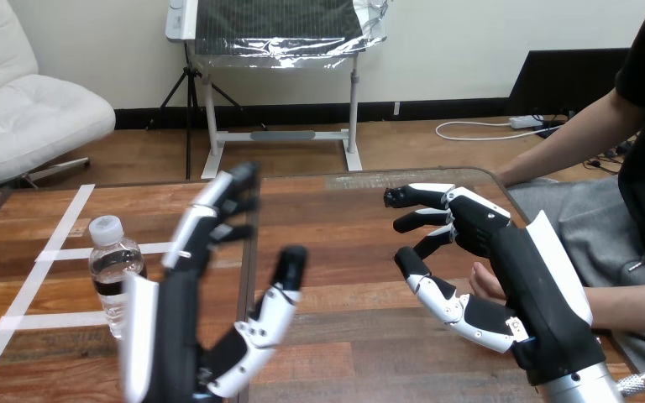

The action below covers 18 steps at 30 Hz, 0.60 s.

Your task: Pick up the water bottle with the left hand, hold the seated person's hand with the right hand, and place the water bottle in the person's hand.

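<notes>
Water bottle (pixel 114 270) stands partly hidden behind the left hand (pixel 176 336).

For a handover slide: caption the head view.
Open left robot hand and open right robot hand above the table; water bottle upright at left, person's hand behind the right.

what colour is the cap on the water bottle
White. The cap shows best in the head view, at the table's left.
</notes>
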Available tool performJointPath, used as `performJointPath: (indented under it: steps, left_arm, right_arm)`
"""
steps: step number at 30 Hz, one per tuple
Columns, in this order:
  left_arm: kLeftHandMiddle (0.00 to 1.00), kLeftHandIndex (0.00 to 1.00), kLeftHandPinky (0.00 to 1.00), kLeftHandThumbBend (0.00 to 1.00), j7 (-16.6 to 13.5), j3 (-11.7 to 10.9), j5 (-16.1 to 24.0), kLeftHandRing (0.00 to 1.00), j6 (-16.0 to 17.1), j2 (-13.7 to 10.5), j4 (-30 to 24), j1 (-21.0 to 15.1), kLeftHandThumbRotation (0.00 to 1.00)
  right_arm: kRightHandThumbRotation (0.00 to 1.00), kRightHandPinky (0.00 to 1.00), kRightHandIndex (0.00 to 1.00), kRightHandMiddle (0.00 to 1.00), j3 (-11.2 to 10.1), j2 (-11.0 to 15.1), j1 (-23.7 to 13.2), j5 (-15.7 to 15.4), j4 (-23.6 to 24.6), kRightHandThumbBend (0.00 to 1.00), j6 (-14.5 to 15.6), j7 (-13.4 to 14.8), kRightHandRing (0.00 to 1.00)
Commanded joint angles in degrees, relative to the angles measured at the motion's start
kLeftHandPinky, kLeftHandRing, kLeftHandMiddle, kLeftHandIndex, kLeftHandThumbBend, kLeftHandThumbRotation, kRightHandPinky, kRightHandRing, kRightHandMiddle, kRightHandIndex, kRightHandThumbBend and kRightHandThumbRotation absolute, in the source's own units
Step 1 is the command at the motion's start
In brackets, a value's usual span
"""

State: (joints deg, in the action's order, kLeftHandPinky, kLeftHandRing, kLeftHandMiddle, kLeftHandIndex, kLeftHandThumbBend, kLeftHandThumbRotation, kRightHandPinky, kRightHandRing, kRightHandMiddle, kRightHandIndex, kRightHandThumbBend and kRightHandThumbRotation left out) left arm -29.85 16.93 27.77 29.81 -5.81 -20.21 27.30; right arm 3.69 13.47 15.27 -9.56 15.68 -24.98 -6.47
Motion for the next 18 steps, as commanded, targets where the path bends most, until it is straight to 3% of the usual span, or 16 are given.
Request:
performJointPath:
  steps: [1, 8, 11, 18]
  left_arm:
    - [0.82, 0.83, 0.68, 0.37, -3.19, -2.76, 3.74, 0.78, 0.95, 4.92, -4.8, -1.95, 0.43]
    - [0.82, 0.81, 0.73, 0.44, -8.32, -5.71, 9.81, 0.8, -1.12, 6.18, -7.3, -1.56, 0.33]
    - [0.81, 0.81, 0.72, 0.48, -11.71, -7.28, 14.43, 0.8, -3.08, 6.72, -8.33, -1.95, 0.3]
    - [0.85, 0.82, 0.79, 0.51, -13.89, -9.19, 13.65, 0.85, -4.15, 5.66, -9.43, -2.85, 0.24]
  right_arm:
    - [0.04, 0.51, 0.71, 0.75, -0.51, -0.66, -2.25, 0.22, 1.06, 0.31, -0.63, 0.53, 0.67]
    - [0.03, 0.51, 0.7, 0.75, -0.35, -0.8, -2.22, 0.52, 1.17, 0.31, -0.22, 0.39, 0.67]
    - [0.03, 0.51, 0.7, 0.75, -0.32, -0.8, -2.32, 0.45, 0.98, 0.31, -0.47, 0.43, 0.67]
    - [0.02, 0.51, 0.7, 0.75, -0.24, -0.88, -2.42, 0.5, 0.68, 0.32, -0.76, 0.48, 0.67]
